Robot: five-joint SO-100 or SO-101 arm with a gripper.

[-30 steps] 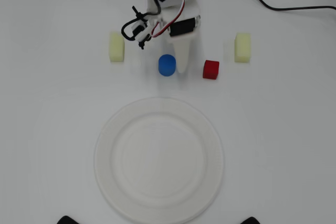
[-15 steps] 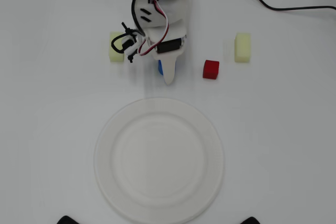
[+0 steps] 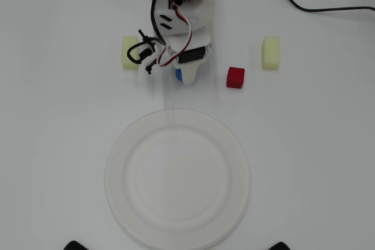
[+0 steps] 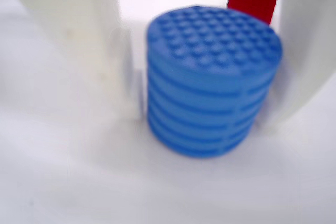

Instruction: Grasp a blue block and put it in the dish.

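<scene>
Block (image 4: 212, 80) stands on table between the parted jaws.

You had a plain white table (image 3: 328, 162) under everything. On it, in the overhead view, the dish (image 3: 177, 232) sat low and centre. Above it ran a row of pieces: a pale yellow block (image 3: 129, 54) at the left, the blue block (image 3: 177, 74) mostly hidden under the arm, a red cube (image 3: 235, 77), and a second yellow block (image 3: 270, 52) at the right. A black cable (image 3: 304, 7) trailed across the top right corner.
</scene>
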